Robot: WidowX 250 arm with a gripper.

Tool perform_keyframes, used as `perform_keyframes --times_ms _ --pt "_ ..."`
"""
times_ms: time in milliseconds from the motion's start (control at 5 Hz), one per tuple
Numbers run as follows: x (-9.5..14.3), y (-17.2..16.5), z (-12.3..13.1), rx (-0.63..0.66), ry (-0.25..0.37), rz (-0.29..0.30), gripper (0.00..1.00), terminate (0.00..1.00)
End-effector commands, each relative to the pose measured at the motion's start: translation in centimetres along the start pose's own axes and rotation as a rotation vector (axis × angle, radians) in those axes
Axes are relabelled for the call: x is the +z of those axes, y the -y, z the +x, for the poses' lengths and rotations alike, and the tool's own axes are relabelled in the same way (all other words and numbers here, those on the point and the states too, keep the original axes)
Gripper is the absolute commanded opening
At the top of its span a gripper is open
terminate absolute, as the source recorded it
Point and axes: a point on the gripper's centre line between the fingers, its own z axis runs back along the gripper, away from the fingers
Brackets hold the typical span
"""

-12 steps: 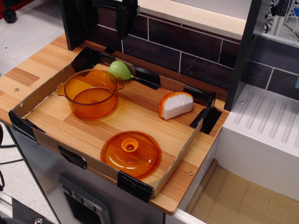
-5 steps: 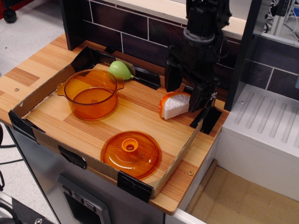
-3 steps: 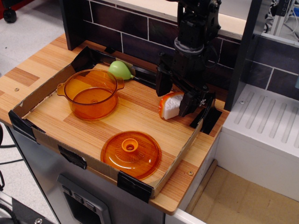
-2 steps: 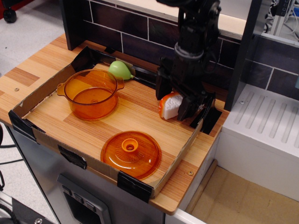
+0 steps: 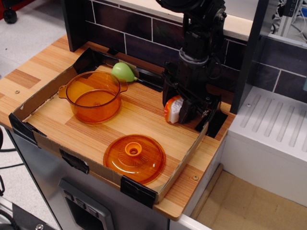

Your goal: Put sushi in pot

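The sushi [image 5: 173, 110], a white wedge with an orange band, lies on the wooden floor of the cardboard tray at the right. My black gripper [image 5: 178, 105] has come down over it from above. One finger stands at the sushi's far left side and the other at its near right side, pressed close against it and hiding its right half. The orange translucent pot [image 5: 93, 96] with two side handles stands empty at the tray's left, well apart from the gripper.
A flat orange lid with a knob [image 5: 134, 158] lies at the tray's front. A green pear-shaped toy [image 5: 123, 72] sits behind the pot. The low cardboard tray wall [image 5: 184, 165] with black tape corners runs around everything. A dark brick wall stands behind.
The arm came in from the back, moved over the sushi and lowered. The fingers have drawn in around it and the sushi has shifted slightly.
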Motion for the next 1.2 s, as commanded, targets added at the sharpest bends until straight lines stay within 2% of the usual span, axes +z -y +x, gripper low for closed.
perform_keyframes --times_ms 0,200,400,600,800,1000 --pt "7.0 -1.0 -1.6 -0.003 0.119 -0.023 0.0 0.0" --pt "9.0 -3.3 -3.7 0.011 0.154 -0.026 0.0 0.0" --pt "9.7 -6.7 -5.8 0.035 0.164 -0.013 0.0 0.0" --pt "8.8 -9.5 -7.2 0.002 0.065 -0.058 0.0 0.0" --pt "6.5 -10.8 -7.8 -0.018 0.053 0.003 0.0 0.0" --pt "5.1 -11.1 -7.9 -0.054 0.042 0.031 0.0 0.0"
